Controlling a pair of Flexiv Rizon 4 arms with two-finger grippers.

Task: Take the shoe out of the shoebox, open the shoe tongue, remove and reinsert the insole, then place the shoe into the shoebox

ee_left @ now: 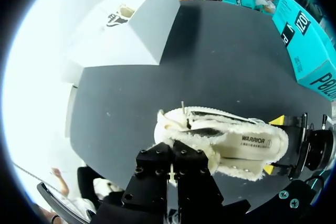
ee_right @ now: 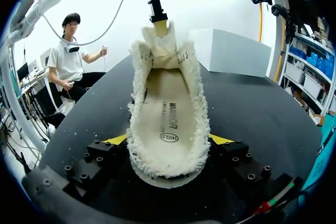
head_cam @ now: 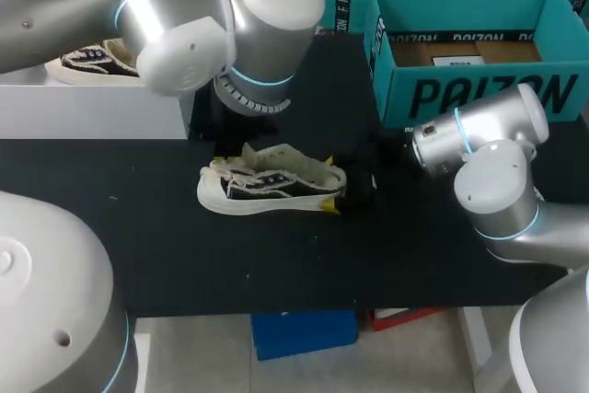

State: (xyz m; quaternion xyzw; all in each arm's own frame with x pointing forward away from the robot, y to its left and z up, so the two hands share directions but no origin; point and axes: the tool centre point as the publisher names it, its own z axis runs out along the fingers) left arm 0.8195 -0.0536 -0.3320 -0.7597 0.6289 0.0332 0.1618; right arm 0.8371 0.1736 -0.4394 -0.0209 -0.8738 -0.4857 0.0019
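A white box (head_cam: 92, 112) bearing another shoe (head_cam: 92, 62) stands on the black table (head_cam: 276, 264).

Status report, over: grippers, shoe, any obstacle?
Right gripper shut on shoe heel. Left gripper pinching tongue. Shoe on table, outside shoebox. No obstacle seen.

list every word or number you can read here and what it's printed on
"POIZON": large black letters on the front of the teal shoebox.
"WARRIOR": dark print on the insole inside the shoe.
Smaller line under that word, and the oval stamp near the heel: too small to read with certainty.
White label inside the shoebox: too small to read.
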